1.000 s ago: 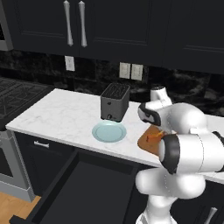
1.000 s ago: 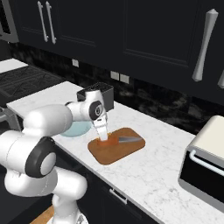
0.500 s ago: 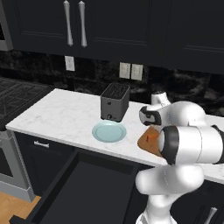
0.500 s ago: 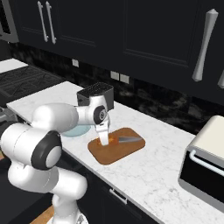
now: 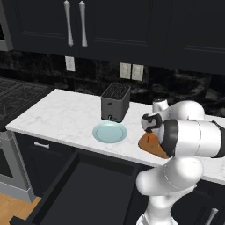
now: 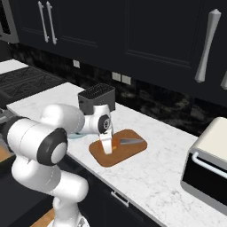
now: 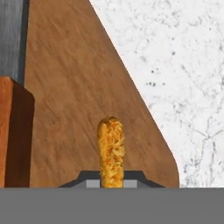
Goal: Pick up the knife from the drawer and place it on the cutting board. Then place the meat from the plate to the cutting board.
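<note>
The brown cutting board [image 6: 128,155] lies on the counter right of the toaster. On it rests the knife [image 6: 127,142], orange handle toward the arm, blade pointing right. In the hand view the knife handle [image 7: 11,131] runs along the left side of the board [image 7: 74,87]. My gripper [image 6: 107,150] stands low over the board's left part, beside the knife, shut on the small orange-brown meat [image 7: 110,148], which sticks out between the gripper's [image 7: 111,181] tips just above the wood. The pale blue plate [image 5: 109,132] sits bare in front of the toaster. The black drawer [image 5: 88,189] hangs pulled out below.
A black toaster [image 5: 115,102] stands behind the plate. A toaster oven [image 6: 208,168] sits at the counter's right end, a stove [image 5: 17,94] at the left. Bare marble counter [image 7: 175,65] borders the board. Outlets and dark upper cabinets line the wall.
The hand has carried the meat down and slightly right, from above the board to just over its surface beside the knife. Knife, plate and drawer have not moved.
</note>
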You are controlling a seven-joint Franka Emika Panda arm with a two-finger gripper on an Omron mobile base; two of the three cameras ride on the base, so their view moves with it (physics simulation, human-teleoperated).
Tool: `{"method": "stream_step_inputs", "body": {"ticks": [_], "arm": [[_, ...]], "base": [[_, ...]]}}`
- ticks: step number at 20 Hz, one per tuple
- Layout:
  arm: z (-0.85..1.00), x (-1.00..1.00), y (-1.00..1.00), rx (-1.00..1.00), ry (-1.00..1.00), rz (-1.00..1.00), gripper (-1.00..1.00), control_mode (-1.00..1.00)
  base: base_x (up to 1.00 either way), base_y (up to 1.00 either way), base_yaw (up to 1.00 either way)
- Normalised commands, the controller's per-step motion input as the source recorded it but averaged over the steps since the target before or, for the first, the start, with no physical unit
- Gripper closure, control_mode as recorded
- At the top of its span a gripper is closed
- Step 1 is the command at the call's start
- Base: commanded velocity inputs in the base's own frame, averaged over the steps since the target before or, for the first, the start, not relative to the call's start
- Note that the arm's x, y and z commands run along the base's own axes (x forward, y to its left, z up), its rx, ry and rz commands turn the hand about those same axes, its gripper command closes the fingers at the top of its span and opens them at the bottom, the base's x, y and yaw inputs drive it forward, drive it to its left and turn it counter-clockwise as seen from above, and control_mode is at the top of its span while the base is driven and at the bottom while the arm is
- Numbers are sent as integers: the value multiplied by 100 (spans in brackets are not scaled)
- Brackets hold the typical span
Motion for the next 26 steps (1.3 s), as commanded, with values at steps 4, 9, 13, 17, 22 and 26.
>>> {"method": "stream_step_inputs", "body": {"ticks": [4,9,13,17,22,26], "arm": [[-29,0,-3,3,2,0,100,-100],[-20,-1,-2,1,1,0,-100,-100],[-1,-19,-1,4,-4,0,-100,-100],[13,-47,-3,4,-9,0,-100,-100],[86,-56,-3,1,-9,0,-100,-100],[100,-53,14,0,-6,0,-100,-100]], "base": [[0,0,0],[0,0,0],[0,0,0],[0,0,0],[0,0,0],[0,0,0]]}}
